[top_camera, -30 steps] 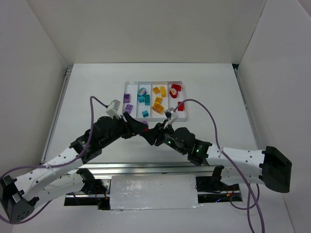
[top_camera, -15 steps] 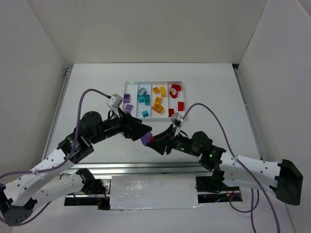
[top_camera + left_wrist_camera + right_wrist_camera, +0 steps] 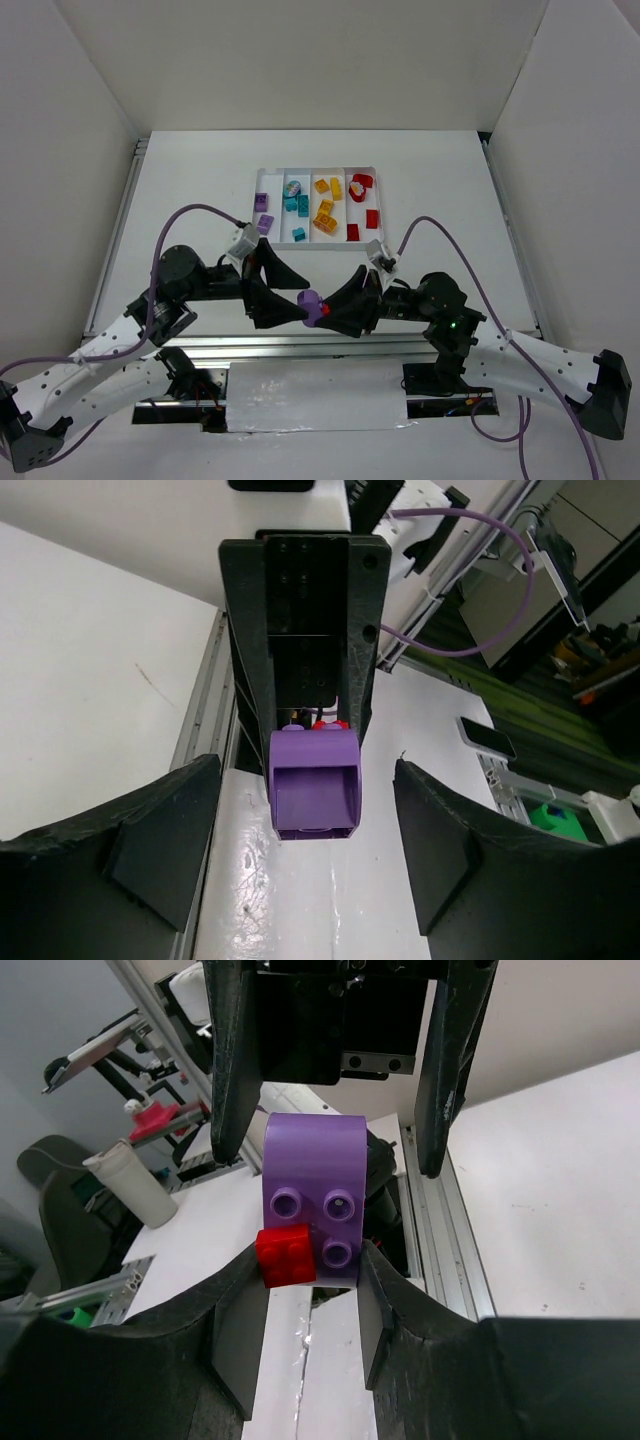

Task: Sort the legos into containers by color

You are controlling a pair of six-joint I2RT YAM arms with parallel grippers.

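Right hand (image 3: 326, 312) drew back, pinching glossy arched purple brick (image 3: 312, 1182).

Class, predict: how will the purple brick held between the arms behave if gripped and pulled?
Probably stiff: the purple brick holds its moulded shape in the right gripper's jaws. Its glossy plastic may slip. The red brick on it could pop off.

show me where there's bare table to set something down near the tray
Bare table lies left of the tray out to the side rail, right of it to the table edge, and behind it up to the back wall. In front of the tray it is crowded: the left gripper and right gripper meet there at a purple lego.
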